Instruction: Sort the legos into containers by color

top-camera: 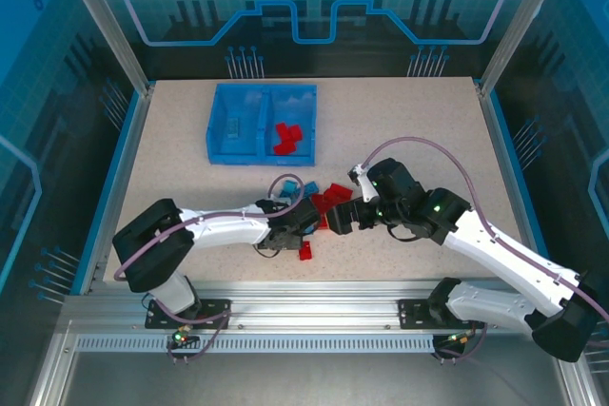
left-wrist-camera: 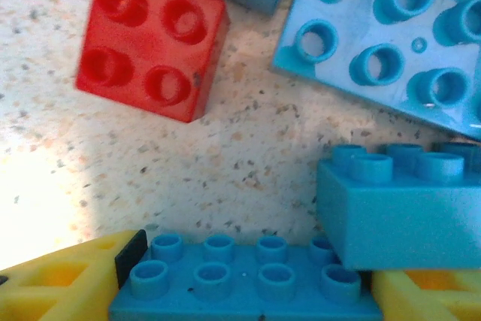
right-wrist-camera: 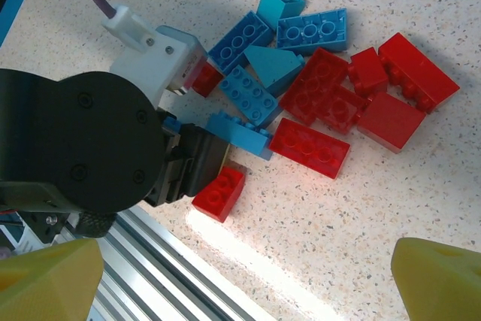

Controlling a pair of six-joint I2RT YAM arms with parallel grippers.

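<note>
The blue bin (top-camera: 217, 123) stands at the back of the table; its left compartment holds a light blue brick (top-camera: 233, 126) and its right compartment a few red bricks (top-camera: 287, 137). The loose pile of red bricks (right-wrist-camera: 361, 95) and light blue bricks (right-wrist-camera: 248, 92) lies between the arms. My left gripper (left-wrist-camera: 244, 291) is down at the pile's near edge, shut on a flat light blue brick (left-wrist-camera: 244, 272) held between its yellow fingers (left-wrist-camera: 60, 283). The right gripper (right-wrist-camera: 244, 283) hovers over the red bricks of the pile, open, with nothing between its fingers.
A single red brick (right-wrist-camera: 219, 193) lies just beside the left gripper's body (right-wrist-camera: 83, 140), close to the metal rail (top-camera: 314, 297) at the table's front edge. A red square brick (left-wrist-camera: 150, 43) and other blue bricks (left-wrist-camera: 391, 28) lie right ahead of the left fingers.
</note>
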